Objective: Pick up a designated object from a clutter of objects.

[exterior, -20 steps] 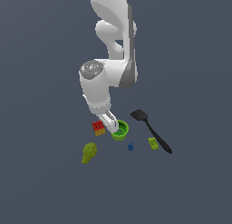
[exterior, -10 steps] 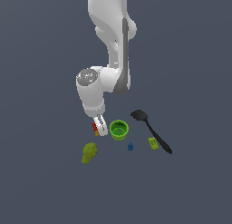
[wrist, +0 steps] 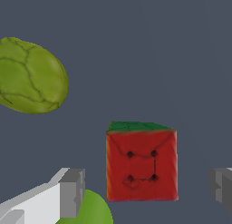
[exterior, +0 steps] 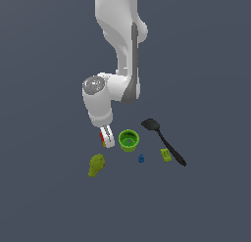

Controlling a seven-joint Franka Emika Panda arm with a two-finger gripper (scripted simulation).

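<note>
One red cube [wrist: 141,164] with four dark dots on its face sits between the spread fingers [wrist: 68,193] of the tool [exterior: 106,138], which stands wide and touches neither side; it lies just beside the single green cup [exterior: 128,140], on the exterior view's left. The wrist view shows the dots and a green side of the cube, while the exterior view shows only a red-yellow sliver behind the tool. That wider view alone shows one black spatula [exterior: 164,141], one tiny blue piece [exterior: 141,158] and one yellow-green block [exterior: 165,155] on the tabletop [exterior: 206,197] (the cup's inside looks bare green), and both views show one lumpy olive object [exterior: 96,165].
</note>
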